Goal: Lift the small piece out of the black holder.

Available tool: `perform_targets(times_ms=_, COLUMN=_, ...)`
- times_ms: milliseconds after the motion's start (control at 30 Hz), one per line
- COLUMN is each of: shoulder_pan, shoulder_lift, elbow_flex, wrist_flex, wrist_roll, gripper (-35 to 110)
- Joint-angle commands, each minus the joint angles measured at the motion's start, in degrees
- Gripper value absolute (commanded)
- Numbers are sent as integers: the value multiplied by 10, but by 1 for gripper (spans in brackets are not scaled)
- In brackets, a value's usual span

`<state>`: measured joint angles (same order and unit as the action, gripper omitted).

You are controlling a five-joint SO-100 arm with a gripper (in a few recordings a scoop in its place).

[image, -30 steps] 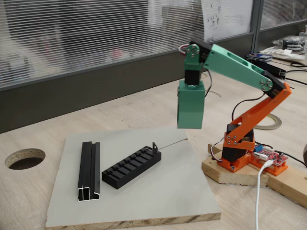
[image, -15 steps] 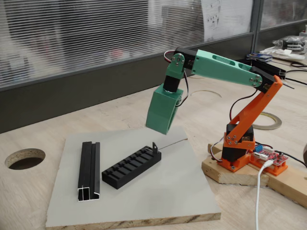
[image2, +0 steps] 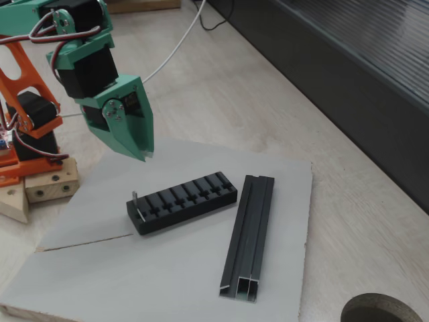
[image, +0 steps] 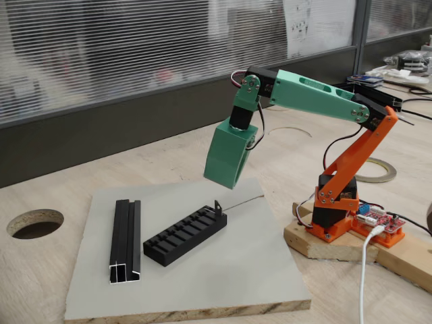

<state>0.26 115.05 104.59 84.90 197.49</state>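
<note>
Hovering above the board, my gripper (image: 220, 180) (image2: 145, 155) hangs tilted, its green tip pointing down toward the end of the black holder (image: 185, 235) (image2: 181, 202) where the small piece (image: 218, 208) (image2: 137, 205) stands. My fingers look drawn together to a point with nothing between them. The small piece sits upright in the holder's end slot, the end nearest my arm's base, and my tip is above it and well clear, touching neither it nor the holder. Compared with half a second ago I have barely moved; a second ago my gripper hung straight down, closer to my arm's base, and it has since swung outward and tilted. The holder lies slantwise on the grey board (image: 196, 283) (image2: 134, 282), with the black channel rail (image: 126, 240) (image2: 249, 233) just beside it, apart. Neither has shifted. The board rests on the wooden table (image: 40, 283) (image2: 348, 221).
</note>
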Motion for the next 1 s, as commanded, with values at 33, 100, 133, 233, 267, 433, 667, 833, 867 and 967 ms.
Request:
perform_targets(times_ms=33, shoulder_pan=-10, shoulder_lift=16, elbow_flex=-3, wrist_flex=44, wrist_roll=12, gripper=9)
perform_targets(times_ms=100, shoulder_pan=-11, shoulder_lift=16, elbow_flex=-8, wrist_flex=84, wrist_roll=12, gripper=9)
perform_targets(times_ms=133, shoulder_pan=-11, shoulder_lift=16, elbow_flex=-10, wrist_flex=102, wrist_roll=12, gripper=9)
perform_targets(times_ms=233, shoulder_pan=-10, shoulder_lift=16, elbow_flex=-6, wrist_flex=124, wrist_roll=12, gripper=9)
perform_targets(times_ms=267, shoulder_pan=-10, shoulder_lift=16, elbow_flex=-4, wrist_flex=123, wrist_roll=12, gripper=9)
perform_targets(times_ms=433, shoulder_pan=-10, shoulder_lift=6, elbow_flex=-4, wrist_flex=122, wrist_roll=75, gripper=9)
perform_targets(times_ms=667, shoulder_pan=-16, shoulder_lift=8, elbow_flex=-4, wrist_flex=127, wrist_roll=127, gripper=9)
perform_targets(times_ms=833, shoulder_pan=-104, shoulder_lift=5, elbow_flex=-2, wrist_flex=127, wrist_roll=134, gripper=10)
perform_targets(times_ms=867, shoulder_pan=-112, shoulder_lift=5, elbow_flex=-2, wrist_flex=126, wrist_roll=134, gripper=10)
perform_targets(times_ms=967, shoulder_pan=-116, shoulder_lift=5, elbow_flex=-2, wrist_flex=122, wrist_roll=134, gripper=10)
